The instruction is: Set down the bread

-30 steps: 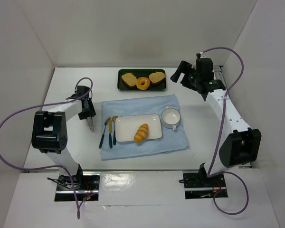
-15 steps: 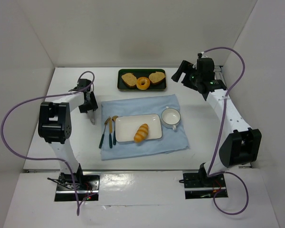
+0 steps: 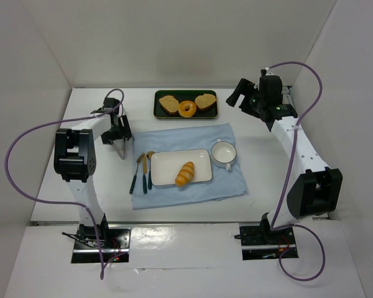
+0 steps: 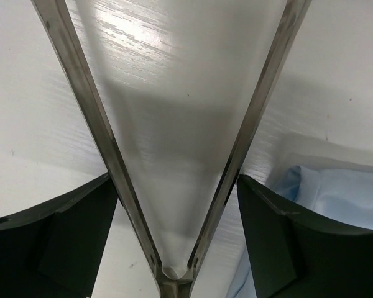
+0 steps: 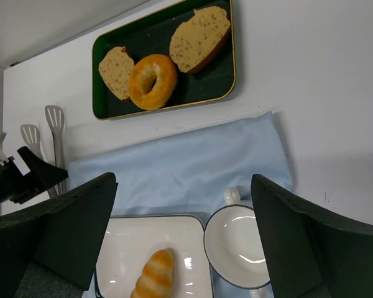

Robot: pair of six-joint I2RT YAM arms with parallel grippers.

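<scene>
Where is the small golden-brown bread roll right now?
Top view: the golden-brown ridged roll lies on the white rectangular plate, right of centre, just left of the white cup.

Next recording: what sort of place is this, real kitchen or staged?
Probably a lab cell staged as a breakfast setting: bare white walls box in the table, robot arms are bolted at its edge, and a blue cloth holds a plate with the bread.
</scene>
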